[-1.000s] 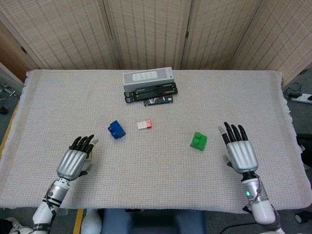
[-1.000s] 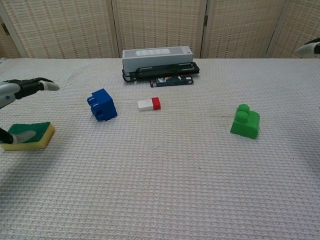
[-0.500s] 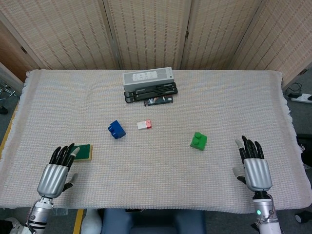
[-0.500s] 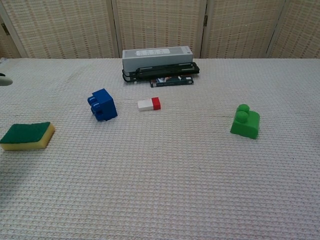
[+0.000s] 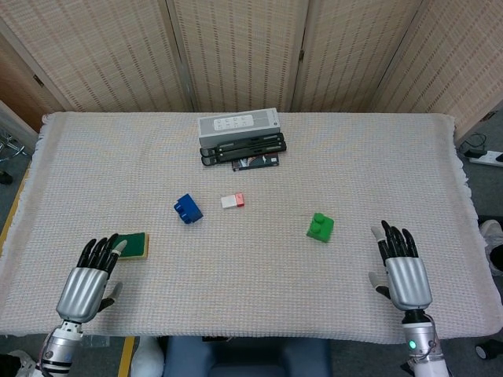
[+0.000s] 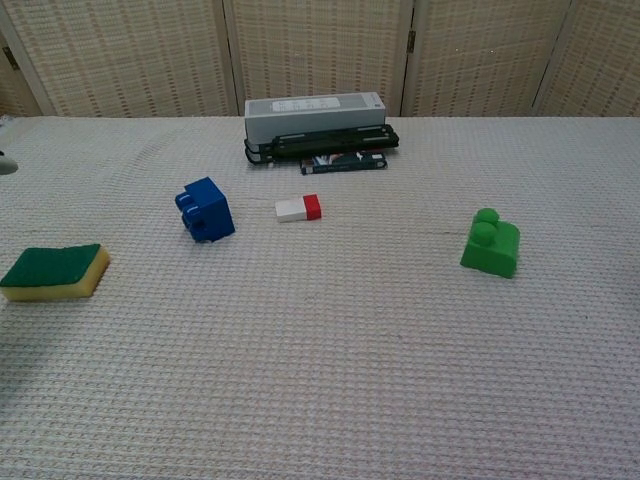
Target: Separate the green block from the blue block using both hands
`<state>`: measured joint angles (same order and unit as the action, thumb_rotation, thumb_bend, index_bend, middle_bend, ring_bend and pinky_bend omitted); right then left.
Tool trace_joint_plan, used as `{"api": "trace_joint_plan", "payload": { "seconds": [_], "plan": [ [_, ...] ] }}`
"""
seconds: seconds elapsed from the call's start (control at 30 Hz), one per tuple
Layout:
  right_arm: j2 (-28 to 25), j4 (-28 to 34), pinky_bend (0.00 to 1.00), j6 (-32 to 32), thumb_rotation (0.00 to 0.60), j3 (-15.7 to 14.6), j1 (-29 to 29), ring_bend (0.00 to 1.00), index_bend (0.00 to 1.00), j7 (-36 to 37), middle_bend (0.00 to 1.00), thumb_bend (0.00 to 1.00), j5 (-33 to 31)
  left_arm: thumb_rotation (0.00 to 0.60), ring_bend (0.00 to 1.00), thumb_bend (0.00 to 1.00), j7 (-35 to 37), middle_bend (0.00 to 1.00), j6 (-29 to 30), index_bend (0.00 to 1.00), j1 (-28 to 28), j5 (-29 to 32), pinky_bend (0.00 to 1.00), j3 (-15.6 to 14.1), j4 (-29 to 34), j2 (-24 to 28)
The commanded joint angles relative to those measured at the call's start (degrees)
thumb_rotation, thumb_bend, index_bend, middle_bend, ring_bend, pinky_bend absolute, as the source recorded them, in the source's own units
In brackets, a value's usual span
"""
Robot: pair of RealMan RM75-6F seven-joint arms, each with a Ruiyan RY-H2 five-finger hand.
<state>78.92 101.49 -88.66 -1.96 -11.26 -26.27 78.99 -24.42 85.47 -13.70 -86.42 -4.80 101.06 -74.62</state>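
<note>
We had drawn both empty, splayed hands, left point(image 5: 88, 279) and right point(image 5: 402, 269), back to the near edge. The green block point(image 5: 320, 227) lay well apart from the blue block point(image 5: 187, 209), so separation looked complete.

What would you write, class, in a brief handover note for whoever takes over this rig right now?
Left robot hand: open, holding nothing, at the near left edge beside the sponge.
Right robot hand: open, holding nothing, at the near right edge.
Blue block: on the cloth, left of centre.
Green block: on the cloth, right of centre, well apart from the blue one; a small red-and-white piece lies between them.
Done: the blocks are separated and both released.
Left: apparently nothing; confirm and finish.
</note>
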Motion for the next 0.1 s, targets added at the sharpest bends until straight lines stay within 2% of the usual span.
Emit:
{"api": "trace_joint_plan", "payload": {
  "seconds": [0.03, 0.1],
  "plan": [
    [0.1, 0.1, 0.00, 0.2, 0.600, 0.3, 0.3, 0.00, 0.00, -0.1, 0.00, 0.34, 0.3, 0.600, 0.00, 0.40, 0.0, 0.00, -0.5, 0.01, 0.2, -0.1, 0.00, 0.1, 0.1, 0.1],
    [0.1, 0.2, 0.00, 0.5, 0.600, 0.4, 0.4, 0.00, 0.00, -0.2, 0.00, 0.34, 0.6, 0.600, 0.00, 0.40, 0.2, 0.00, -0.7, 0.01, 0.4, -0.2, 0.00, 0.4, 0.1, 0.1]
  ]
}}
